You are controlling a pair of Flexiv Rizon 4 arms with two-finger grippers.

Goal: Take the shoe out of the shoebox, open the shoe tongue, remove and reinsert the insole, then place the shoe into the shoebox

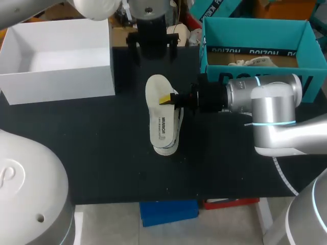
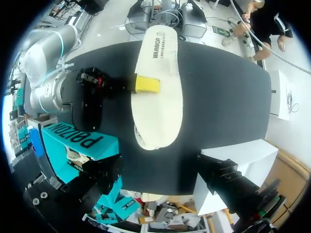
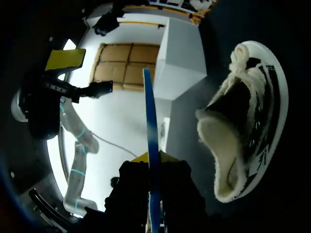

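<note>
Hanging flat over the middle of the black tabletop (image 1: 102, 153) is an off-white foam insole (image 1: 159, 115) with a line of dark print along it. It is out of the shoe and held level above it. The right arm's gripper (image 1: 166, 98) reaches in from the right and is clamped on the insole's side edge about halfway along, with one yellow fingertip (image 2: 146, 84) lying on the top face. In the right wrist view the insole appears edge-on as a thin blue-and-white strip running out between the two fingers. Directly under the insole sits the white low-top shoe (image 3: 243, 136) with a fleecy lining, white laces and a black-and-white sole. It rests on the table, and in the head view only its lower rim and lace side show past the insole. The left arm's gripper (image 1: 153, 43) hangs over the far side of the table, beyond the insole's tip, with its fingers spread wide and nothing between them. A teal cardboard shoebox (image 1: 219, 76) stands open at the far right, behind the right arm, with something pale inside that is too hidden to identify. A white open-topped cardboard box (image 1: 56, 76) stands at the far left.
</note>
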